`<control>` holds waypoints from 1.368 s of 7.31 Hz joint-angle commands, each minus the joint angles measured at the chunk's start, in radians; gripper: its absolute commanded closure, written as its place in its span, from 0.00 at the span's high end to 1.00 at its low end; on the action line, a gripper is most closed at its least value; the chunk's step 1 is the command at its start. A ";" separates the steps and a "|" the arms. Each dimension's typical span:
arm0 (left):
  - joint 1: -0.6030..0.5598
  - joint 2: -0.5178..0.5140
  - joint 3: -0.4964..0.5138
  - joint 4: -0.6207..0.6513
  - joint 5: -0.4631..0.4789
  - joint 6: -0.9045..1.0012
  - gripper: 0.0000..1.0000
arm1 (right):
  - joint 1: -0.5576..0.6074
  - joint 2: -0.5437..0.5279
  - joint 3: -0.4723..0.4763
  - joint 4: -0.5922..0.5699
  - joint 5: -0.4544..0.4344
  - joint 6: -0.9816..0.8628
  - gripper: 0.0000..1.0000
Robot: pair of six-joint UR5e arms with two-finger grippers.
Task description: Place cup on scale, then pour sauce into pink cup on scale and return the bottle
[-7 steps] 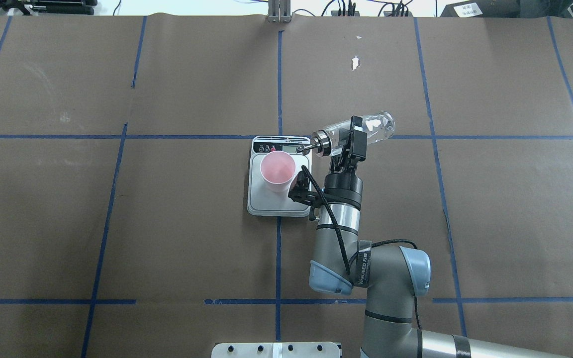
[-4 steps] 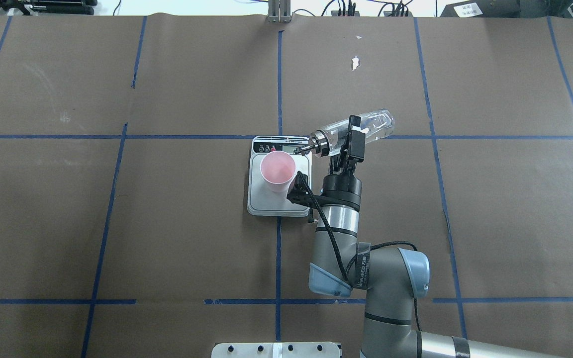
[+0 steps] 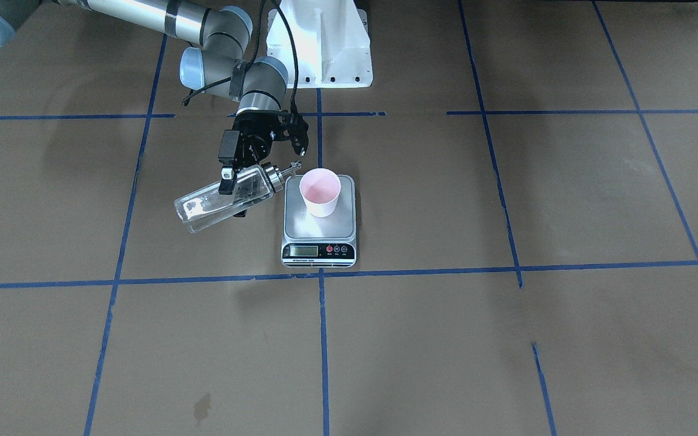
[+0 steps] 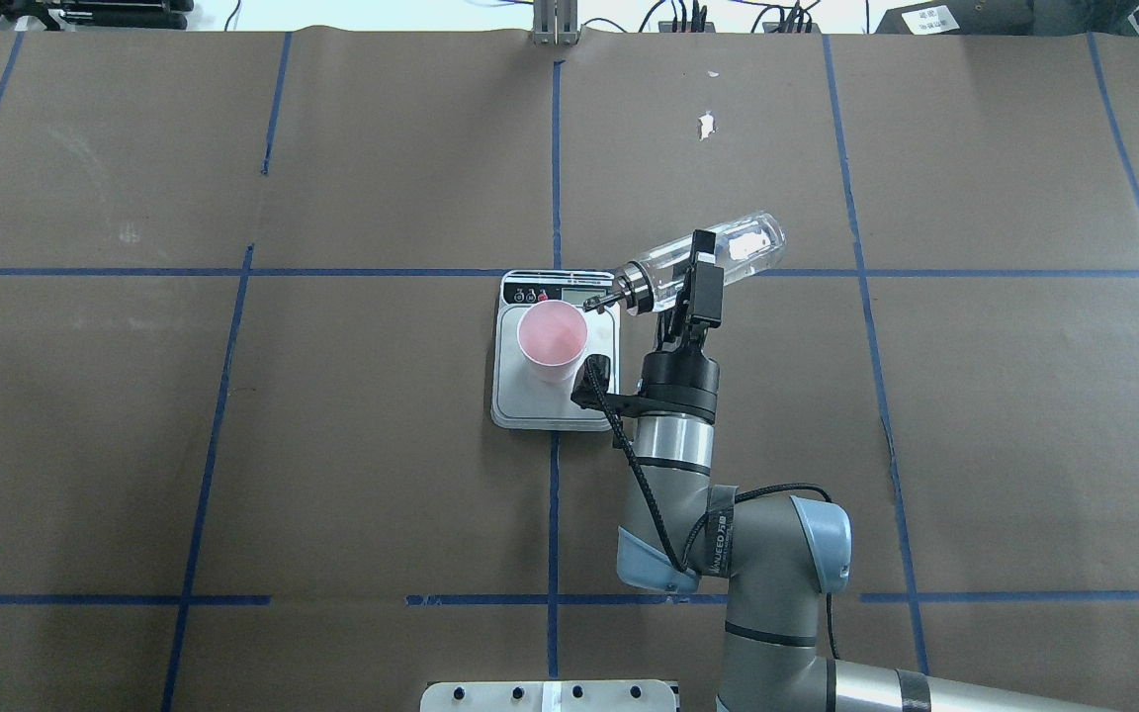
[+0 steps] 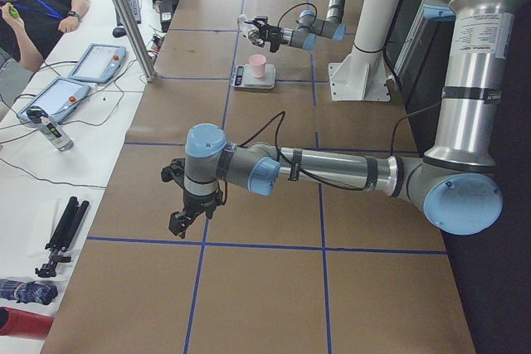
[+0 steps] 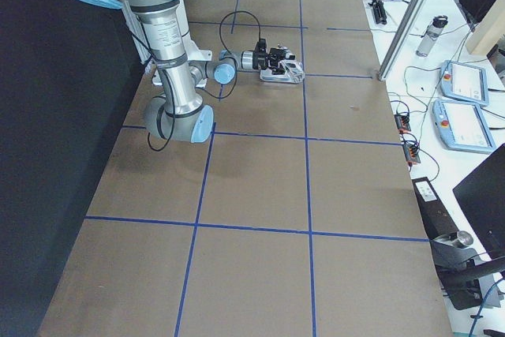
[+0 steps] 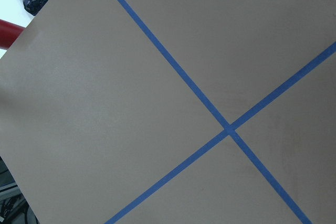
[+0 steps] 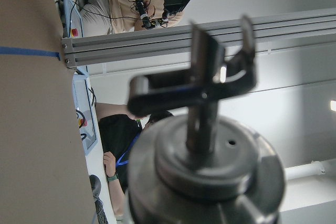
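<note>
since a second ago the bottle [image 4: 743, 245] has been turned slightly and its spout brought closer to the rim of the cup [image 4: 552, 339]; scale and cup are unmoved.

one table [image 4: 332, 445] is seen, covered in brown paper and crossed by blue tape lines; two arms are counted, with one scale, one bottle and one cup.

the right gripper [image 4: 706, 259] is clamped across the bottle's glass body, with one finger on either side; the left gripper [image 5: 181, 223] is held low over bare paper, well apart from the rest, and its fingers are wide apart.

the scale [image 3: 319, 227] is laid flat near the table's middle, with a silver-grey plate, a black strip, a small display and red and black buttons.

the bottle is clear glass with a shiny metal collar and a thin metal spout [image 8: 210, 77]; it is held off the table, tipped close to level, with the spout just beside the cup's rim; liquid inside it cannot be made out.

the cup is pale pink, tapered, upright on the plate and narrower than it; whether anything is in it cannot be told.
</note>
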 commanded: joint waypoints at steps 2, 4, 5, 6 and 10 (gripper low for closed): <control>0.001 0.000 0.002 0.002 0.000 0.002 1.00 | 0.000 0.002 -0.003 0.001 -0.032 -0.035 0.00; 0.001 0.000 0.002 0.005 0.000 0.004 1.00 | 0.001 -0.002 -0.003 0.002 -0.033 -0.037 0.00; 0.001 0.000 0.002 0.005 -0.002 0.004 1.00 | 0.003 -0.002 -0.003 0.002 -0.033 -0.037 0.00; 0.000 0.000 0.002 0.006 -0.002 0.004 1.00 | 0.006 -0.002 -0.003 0.001 -0.032 -0.038 0.00; 0.000 0.000 0.002 0.006 -0.002 0.005 1.00 | 0.012 -0.002 -0.003 0.002 -0.035 -0.043 0.00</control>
